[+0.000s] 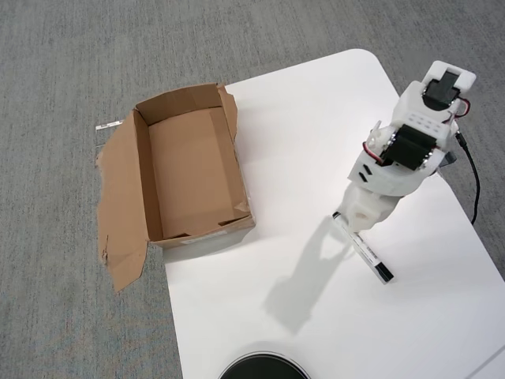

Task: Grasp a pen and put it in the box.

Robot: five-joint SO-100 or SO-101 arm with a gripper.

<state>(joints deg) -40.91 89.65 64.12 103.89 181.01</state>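
In the overhead view the white arm [402, 158] reaches over the right side of the white tabletop [300, 134], its tool [355, 223] pointing down over the upper end of the marker pen [369, 257]. Whether the tool grips the pen or stands wide cannot be told; the arm's body hides the fingers. The pen lies slanted on the tabletop, well apart from the cardboard box [189, 170] at the left edge, whose torn flap spreads over the grey carpet [63, 79].
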